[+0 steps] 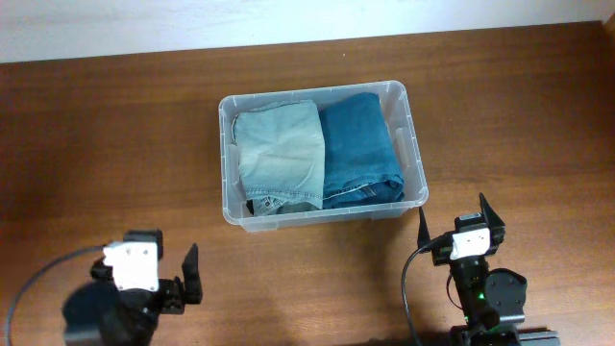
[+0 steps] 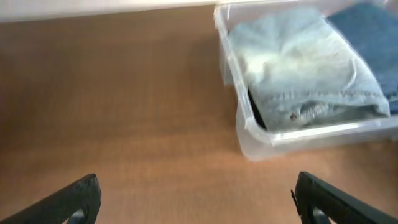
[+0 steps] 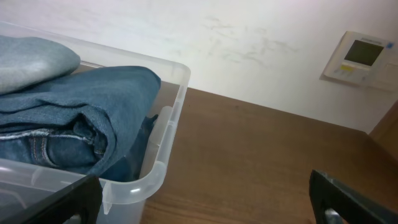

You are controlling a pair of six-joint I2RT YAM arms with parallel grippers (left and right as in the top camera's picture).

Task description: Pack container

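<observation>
A brown wooden table point(image 1: 96, 144) runs up to a white wall point(image 1: 288, 19) along its far edge. The container point(image 1: 415, 163) stands on the table at mid-width, towards the far side, ahead of both arms and nearer the right one. It is clear plastic with a rounded rim.

Two folded garments lie side by side in it and fill most of the floor. The pale jeans point(image 1: 279, 154) are in the left half and the dark jeans point(image 1: 360, 144) in the right half, touching along their inner edges. In the right wrist view the dark jeans' folded edge faces the near wall, with the pale fold beyond it.

The left gripper point(image 2: 196, 193) hovers over bare table, well short of the container's near left corner. Its jaws are spread wide – the black fingers point(image 2: 329, 199) sit at opposite lower corners of its view – and nothing is between them.

The right gripper point(image 1: 452, 216) sits just off the near right corner, likewise spread wide and holding nothing. In its own view that rounded corner lies close to one finger; I cannot tell whether they touch.

A small white panel point(image 3: 360, 59) with a display hangs on the wall. A grey cable point(image 1: 38, 279) curves off the left arm.
</observation>
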